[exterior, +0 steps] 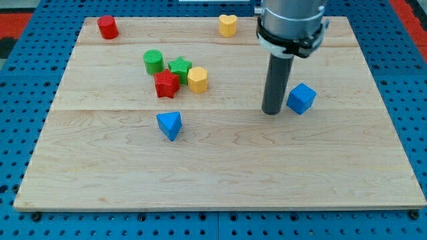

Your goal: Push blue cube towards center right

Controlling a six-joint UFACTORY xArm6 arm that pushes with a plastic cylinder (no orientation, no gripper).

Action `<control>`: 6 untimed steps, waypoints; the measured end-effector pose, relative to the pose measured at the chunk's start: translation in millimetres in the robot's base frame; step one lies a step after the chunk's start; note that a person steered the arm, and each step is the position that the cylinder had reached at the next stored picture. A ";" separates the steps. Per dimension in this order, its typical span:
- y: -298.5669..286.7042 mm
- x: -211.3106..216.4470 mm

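Camera view: wooden board (220, 180). Blue cube (301, 98), right of centre. My tip (271, 112), a bare rod holding nothing, just beside the cube's left. Cluster upper left: green cylinder (153, 62), green star (179, 67), red star (166, 84), yellow hexagon (197, 79). Blue wedge (169, 125) below them.

A single camera looked down at a slant from beyond the view's bottom edge of the bench (220, 180), facing toward the view's top. It stood near enough that the wooden board filled almost the whole frame, with only strips of blue pegboard (27, 80) around it. The arm's housing (291, 20) was cropped at the top.
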State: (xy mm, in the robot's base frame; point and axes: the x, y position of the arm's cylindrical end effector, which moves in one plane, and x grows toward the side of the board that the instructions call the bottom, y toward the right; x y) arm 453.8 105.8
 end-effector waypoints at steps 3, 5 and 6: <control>84.4 -47.4; 133.1 -49.3; 85.9 -107.2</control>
